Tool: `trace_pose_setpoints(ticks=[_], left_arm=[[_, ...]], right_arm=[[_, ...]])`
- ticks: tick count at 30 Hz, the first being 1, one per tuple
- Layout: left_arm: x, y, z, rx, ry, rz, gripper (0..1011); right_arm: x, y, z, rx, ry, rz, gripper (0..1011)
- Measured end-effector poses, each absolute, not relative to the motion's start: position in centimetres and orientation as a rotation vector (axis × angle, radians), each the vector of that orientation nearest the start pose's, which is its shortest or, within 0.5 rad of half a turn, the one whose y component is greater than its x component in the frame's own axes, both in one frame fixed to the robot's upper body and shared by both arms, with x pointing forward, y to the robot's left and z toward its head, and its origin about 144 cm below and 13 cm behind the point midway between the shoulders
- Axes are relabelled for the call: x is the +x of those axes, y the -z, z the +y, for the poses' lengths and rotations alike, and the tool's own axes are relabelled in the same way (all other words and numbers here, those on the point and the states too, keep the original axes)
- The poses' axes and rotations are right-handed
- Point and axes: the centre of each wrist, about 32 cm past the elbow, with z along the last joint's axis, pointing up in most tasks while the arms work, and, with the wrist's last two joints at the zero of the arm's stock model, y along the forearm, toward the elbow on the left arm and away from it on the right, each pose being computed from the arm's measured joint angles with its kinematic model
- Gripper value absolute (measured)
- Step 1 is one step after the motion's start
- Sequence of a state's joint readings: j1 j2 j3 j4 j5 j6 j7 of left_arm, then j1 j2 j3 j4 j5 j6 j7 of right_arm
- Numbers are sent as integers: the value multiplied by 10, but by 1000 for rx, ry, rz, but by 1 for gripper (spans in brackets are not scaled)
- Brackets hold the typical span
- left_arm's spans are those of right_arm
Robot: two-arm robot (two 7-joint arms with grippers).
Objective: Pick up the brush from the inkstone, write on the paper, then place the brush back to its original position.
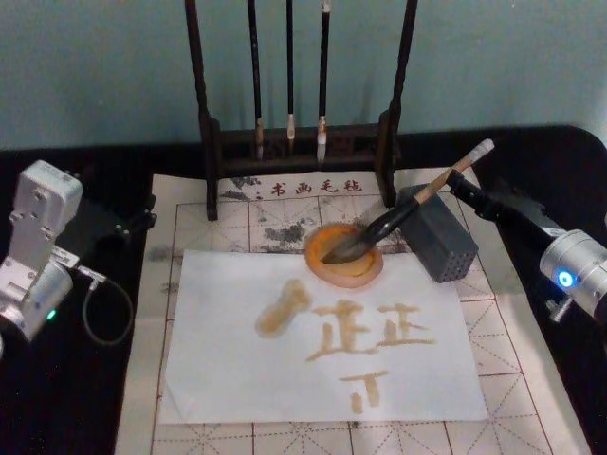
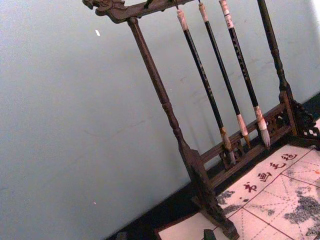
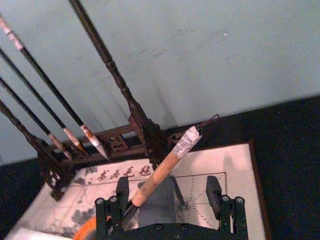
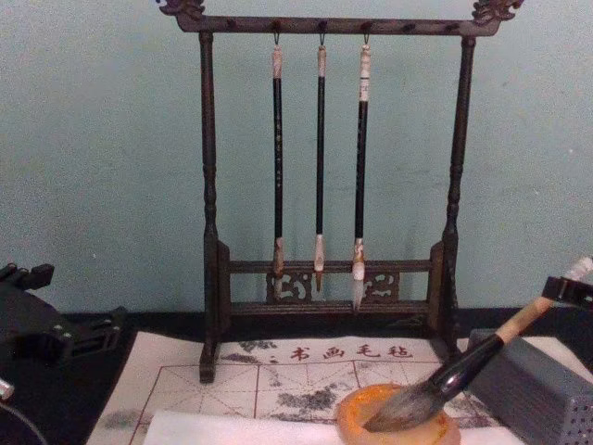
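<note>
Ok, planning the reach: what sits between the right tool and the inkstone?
In the head view, the grey block, with the brush leaning across it.

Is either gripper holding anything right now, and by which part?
Nothing is held. The right gripper stands open astride the brush's tan handle; its bristles rest in the inkstone. The left gripper sits parked aside.

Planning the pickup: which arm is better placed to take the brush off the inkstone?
Right. The right end effector sits open around the brush handle, which leans toward that side from the inkstone. The left end effector is parked beyond the mat, far left.
</note>
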State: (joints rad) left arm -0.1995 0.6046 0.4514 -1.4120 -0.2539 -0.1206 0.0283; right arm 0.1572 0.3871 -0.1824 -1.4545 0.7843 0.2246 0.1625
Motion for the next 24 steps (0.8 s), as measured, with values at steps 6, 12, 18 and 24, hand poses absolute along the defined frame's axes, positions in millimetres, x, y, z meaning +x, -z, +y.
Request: trace_pose_setpoints(ticks=[6,12,18,24], left_arm=[[489,-1140,310,304,-1248,-285,1001],[489,-1140,310,304,-1248,-285,1001],[489,-1140,310,304,-1248,-285,1001],[489,-1140,310,304,-1248,-285,1001]], right_arm=[[504,-1161,-296,181,1222,575,1000],[510,-1162,-295,246,1208,673,1000],[516,-1164,-290,294,1190,745,1000],[523,-1165,-285,323,1187,796,1000]])
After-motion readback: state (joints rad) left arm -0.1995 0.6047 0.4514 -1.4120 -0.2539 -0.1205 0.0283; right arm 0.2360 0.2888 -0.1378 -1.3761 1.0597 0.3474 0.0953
